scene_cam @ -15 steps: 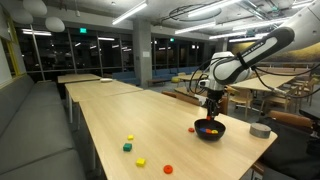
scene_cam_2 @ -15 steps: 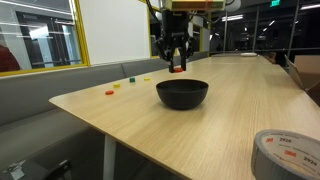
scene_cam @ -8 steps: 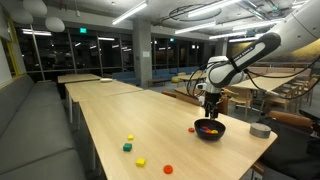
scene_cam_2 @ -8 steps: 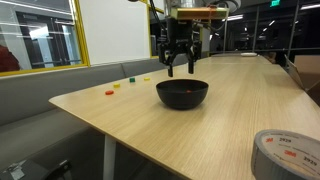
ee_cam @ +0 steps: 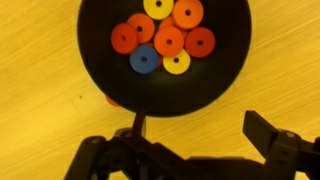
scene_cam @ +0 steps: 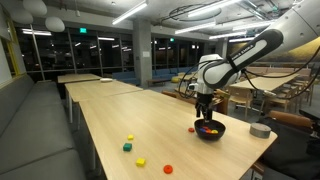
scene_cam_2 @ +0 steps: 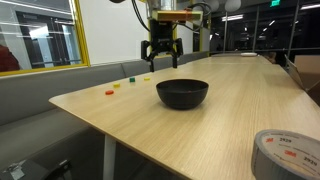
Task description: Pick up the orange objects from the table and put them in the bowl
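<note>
At least six orange discs (ee_cam: 168, 41) lie clustered and overlapping in the black bowl (ee_cam: 100, 70), mostly on one side of its floor. Two yellow discs (ee_cam: 177, 62) and a blue disc (ee_cam: 145, 59) lie with them, so the bowl holds more than the orange set. The rest of its floor is bare.

A stray orange disc (ee_cam: 112, 100) lies on the table (ee_cam: 40, 80) just outside the bowl's rim; an exterior view shows it there too (scene_cam: 193, 128). A far orange disc (scene_cam: 168, 169) sits near the table's front edge, well apart from the bowl. Two yellow pieces (scene_cam: 130, 138) and a green block (scene_cam: 127, 147) lie in the same loose scatter.

The gripper (ee_cam: 200, 140) hangs raised beside the bowl rather than over its middle. Its jaws are spread wide and nothing is between them. That empty, wide stance probably suits a descent on the stray disc by the rim, which looks like the easiest next pick. By this count the task is well along, with two orange pieces left on the wood.
</note>
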